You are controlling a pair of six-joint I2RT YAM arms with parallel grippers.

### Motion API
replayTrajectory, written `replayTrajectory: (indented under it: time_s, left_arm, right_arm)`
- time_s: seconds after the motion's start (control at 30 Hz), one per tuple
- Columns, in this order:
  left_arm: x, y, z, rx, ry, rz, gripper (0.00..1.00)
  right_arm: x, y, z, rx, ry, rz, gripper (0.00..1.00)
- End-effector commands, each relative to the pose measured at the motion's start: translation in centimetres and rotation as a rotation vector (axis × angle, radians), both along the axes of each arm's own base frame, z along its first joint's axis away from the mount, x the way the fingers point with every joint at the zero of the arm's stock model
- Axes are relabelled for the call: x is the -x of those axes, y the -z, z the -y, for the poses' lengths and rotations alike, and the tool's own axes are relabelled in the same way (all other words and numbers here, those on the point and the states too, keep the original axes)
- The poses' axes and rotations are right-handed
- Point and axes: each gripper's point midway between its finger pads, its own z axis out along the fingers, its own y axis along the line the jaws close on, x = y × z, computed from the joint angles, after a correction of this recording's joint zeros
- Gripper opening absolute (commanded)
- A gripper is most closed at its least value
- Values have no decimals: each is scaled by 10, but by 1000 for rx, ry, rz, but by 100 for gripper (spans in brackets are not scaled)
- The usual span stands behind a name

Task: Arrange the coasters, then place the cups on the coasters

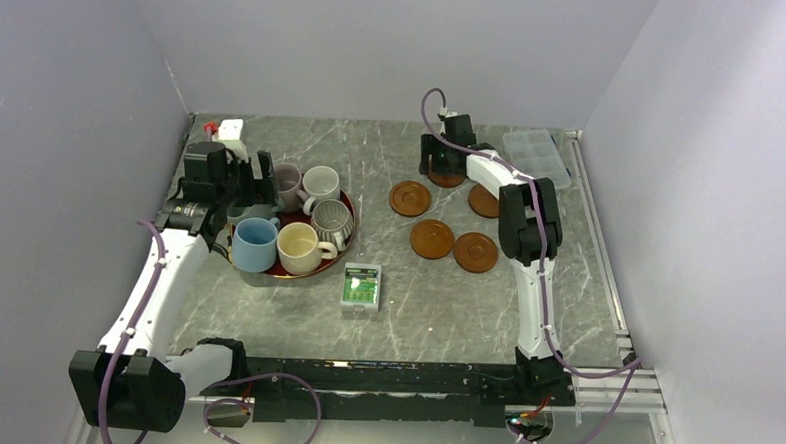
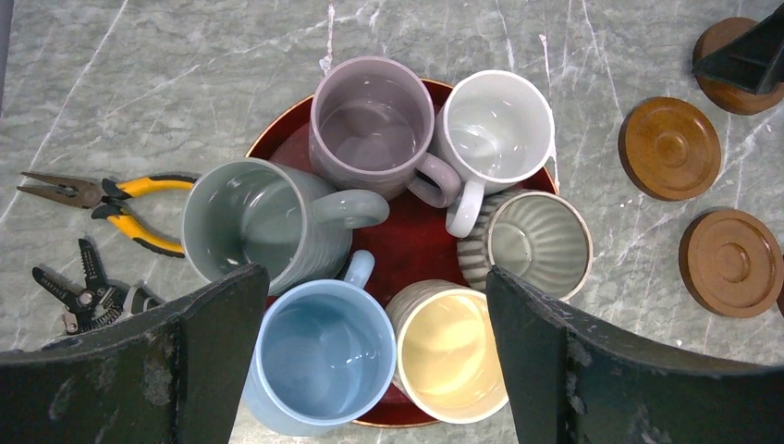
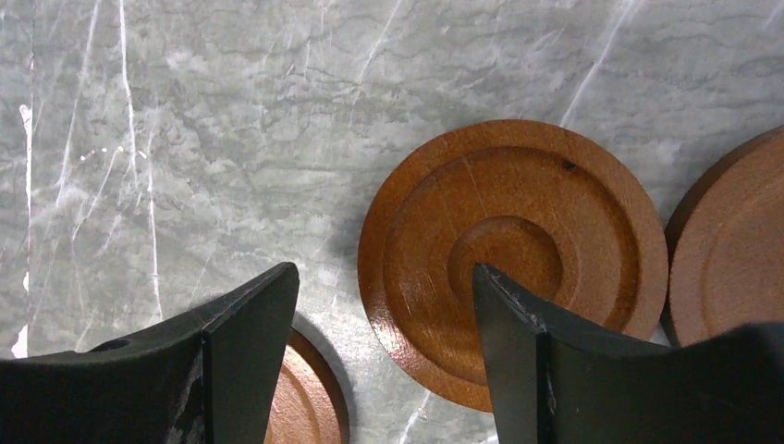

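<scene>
Several cups stand on a dark-red tray (image 2: 416,242): mauve (image 2: 373,125), white (image 2: 495,125), grey-green (image 2: 242,220), striped (image 2: 538,242), light blue (image 2: 324,356) and cream (image 2: 455,353). My left gripper (image 2: 374,277) hovers above them, open and empty, its fingers flanking the blue and cream cups. Reddish-brown coasters (image 1: 409,198) (image 1: 431,239) (image 1: 476,252) (image 1: 483,200) lie on the marble at centre right. Low over them, my right gripper (image 3: 384,273) is open, one finger overlapping a coaster (image 3: 513,231), with another coaster (image 3: 310,398) under the other finger. In the top view it (image 1: 446,169) partly hides a far coaster.
Yellow-handled pliers (image 2: 102,196) and wire strippers (image 2: 88,287) lie left of the tray. A green-and-white box (image 1: 361,288) sits in front of it. A clear compartment box (image 1: 537,148) is at the back right.
</scene>
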Motion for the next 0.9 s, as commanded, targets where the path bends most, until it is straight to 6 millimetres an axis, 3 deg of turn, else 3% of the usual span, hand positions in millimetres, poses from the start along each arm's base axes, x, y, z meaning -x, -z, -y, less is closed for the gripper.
replayTrajectory:
  time_s: [0.0,0.87]
  left_arm:
    - [-3,-13,3,5,12,30,94]
    - [-4,-11,6,18,23,22,94]
  right_arm:
    - [-3,-11,-3,-32,-4,15,73]
    - [78,20,10,-73,25,-137,73]
